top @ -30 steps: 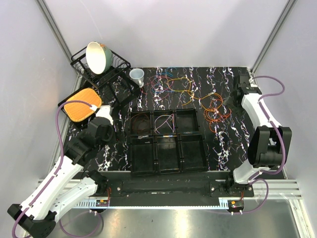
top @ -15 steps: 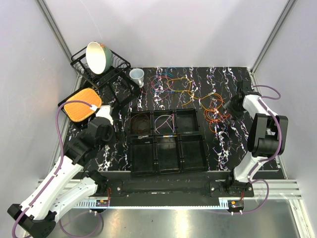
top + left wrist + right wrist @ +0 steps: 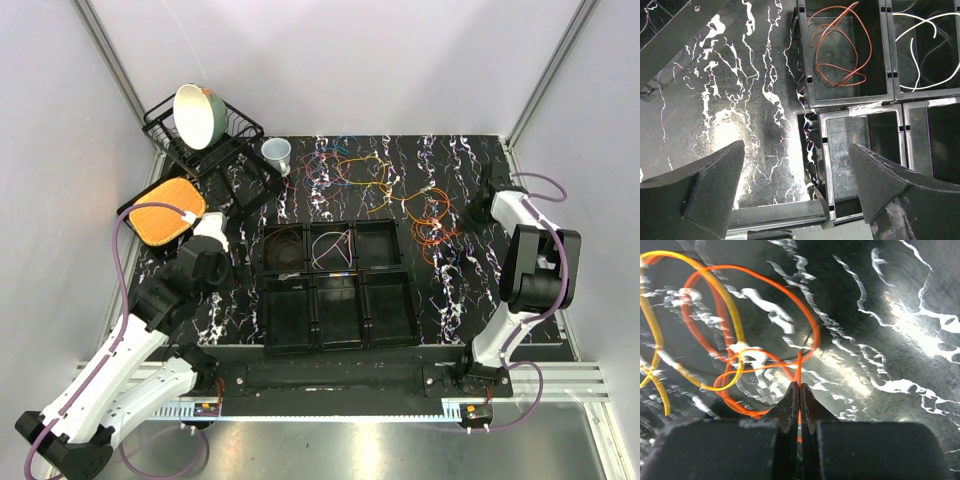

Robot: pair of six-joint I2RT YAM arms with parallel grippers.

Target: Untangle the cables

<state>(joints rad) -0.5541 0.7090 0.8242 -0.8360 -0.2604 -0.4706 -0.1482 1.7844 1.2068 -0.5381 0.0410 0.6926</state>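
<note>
The right gripper (image 3: 800, 390) is pinching one orange cable (image 3: 799, 367) between jaws pressed fully together (the strand is emerging at the tips), low over the table (image 3: 900, 300) at its right side. The orange-and-yellow cables (image 3: 432, 222) are lying just left of it. The left gripper (image 3: 796, 160), jaws spread wide, is hovering left of the tray (image 3: 812, 107), whose far compartments are holding a reddish cable (image 3: 840, 65) and a white cable (image 3: 912, 60).

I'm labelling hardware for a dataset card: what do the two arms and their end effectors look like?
Both the left arm and right arm have white links with black joint housings, and a purple harness cable loops along each. The left end effector and right end effector have matte black, wedge-shaped fingers.
</note>
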